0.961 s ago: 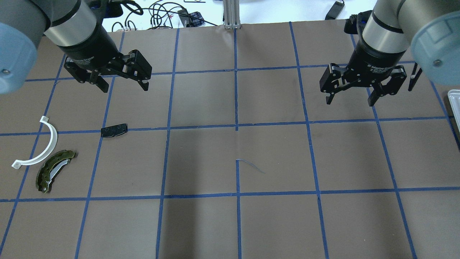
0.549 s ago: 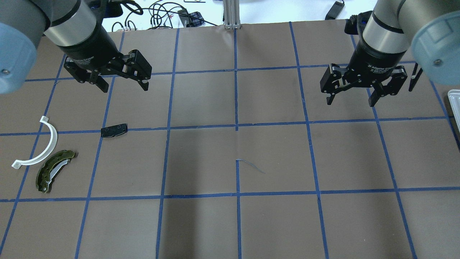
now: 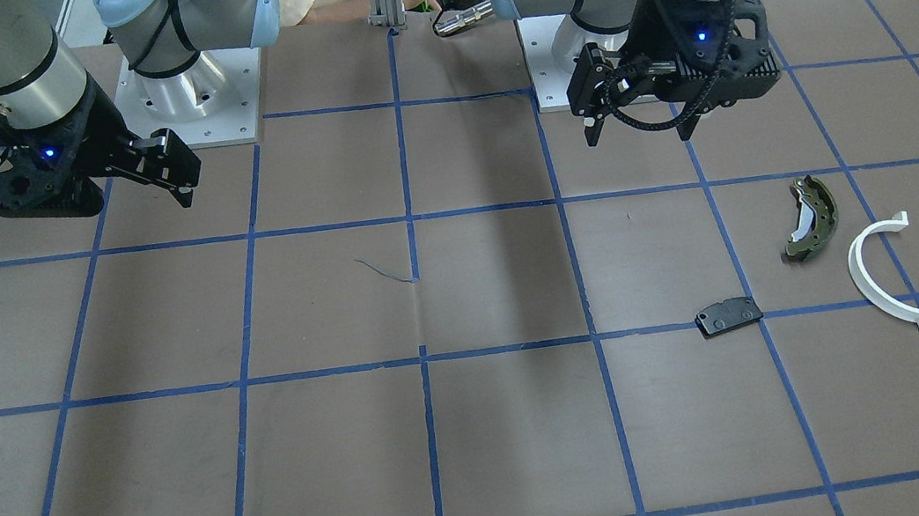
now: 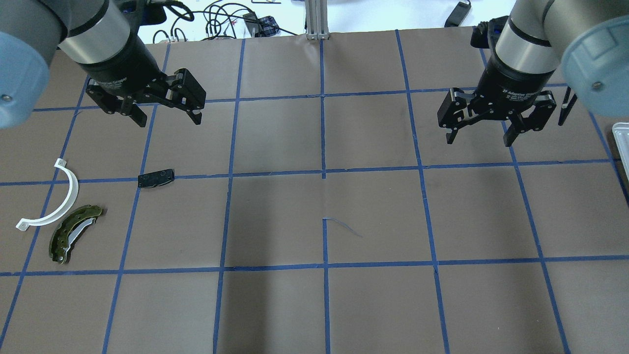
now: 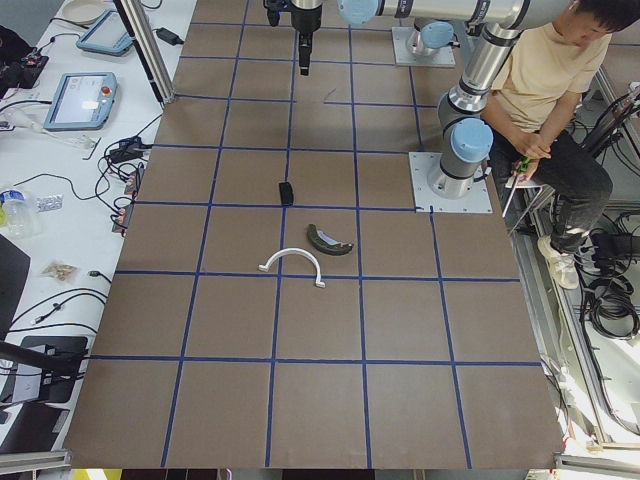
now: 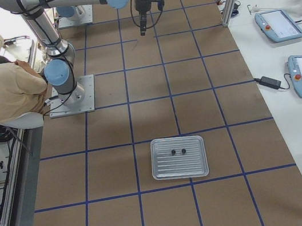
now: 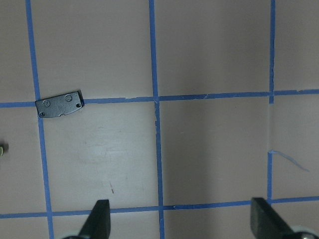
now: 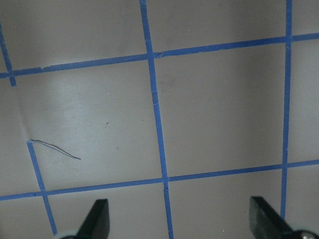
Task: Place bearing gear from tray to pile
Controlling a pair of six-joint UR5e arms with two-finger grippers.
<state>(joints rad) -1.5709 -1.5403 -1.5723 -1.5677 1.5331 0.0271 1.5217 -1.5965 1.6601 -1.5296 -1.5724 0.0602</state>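
Barely anything moves: left end effector (image 4: 168,119) hangs still, right end effector (image 4: 478,140) hangs, both wide open and empty, gears (image 6: 173,153) untouched on the right-end tray (image 6: 181,172), pickup not begun.

One brown tabletop (image 4: 373,211), gridded in blue tape. Two robot arms (image 4: 98,34) reach over it, carrying one left gripper (image 4: 169,119) and one right gripper (image 4: 479,140), each with two fingers (image 7: 99,219), four in all. Three loose parts lie together at the left: one olive-green brake shoe (image 4: 60,238), one white half-ring (image 4: 75,191) and one flat black plate (image 4: 156,178). One metal tray (image 6: 172,170) at the right end holds two small dark round parts (image 6: 173,153). One person (image 5: 545,90) sits on the robot's side. Two touchscreen pendants (image 6: 276,23) rest on one side table (image 6: 285,137).
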